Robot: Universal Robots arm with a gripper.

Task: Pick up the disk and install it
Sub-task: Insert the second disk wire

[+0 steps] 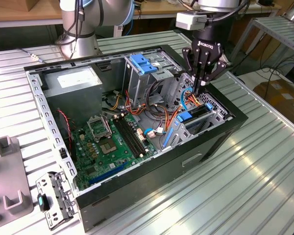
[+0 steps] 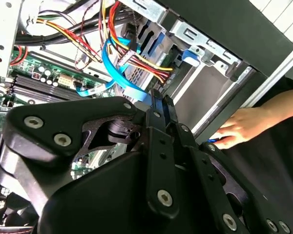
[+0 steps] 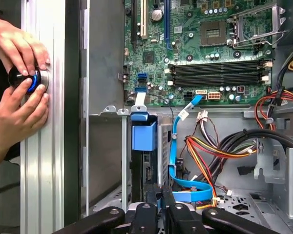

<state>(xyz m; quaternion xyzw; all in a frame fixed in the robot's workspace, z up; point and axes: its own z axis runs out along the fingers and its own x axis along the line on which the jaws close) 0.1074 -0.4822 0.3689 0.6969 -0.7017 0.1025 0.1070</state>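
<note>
One gripper: fingers nearly closed, the blue cable pinched between them, pointing down into the computer case.
Disk: already out of the gripper, standing on its edge in the metal bay, just under the fingertips and a bit to the side; blue frame seen in the first wrist view.
Step in hand: looks like the install part, with picking up done and the disk sitting in its slot.
Wires: blue flat cable held in the fingertips, orange and yellow wires lying close beside the fingers.
Next move calls for: probably guiding the held blue cable to where it plugs in, staying clear of the wires.
Person's hands: on a round button off to the side of the gripper, outside the case.
</note>
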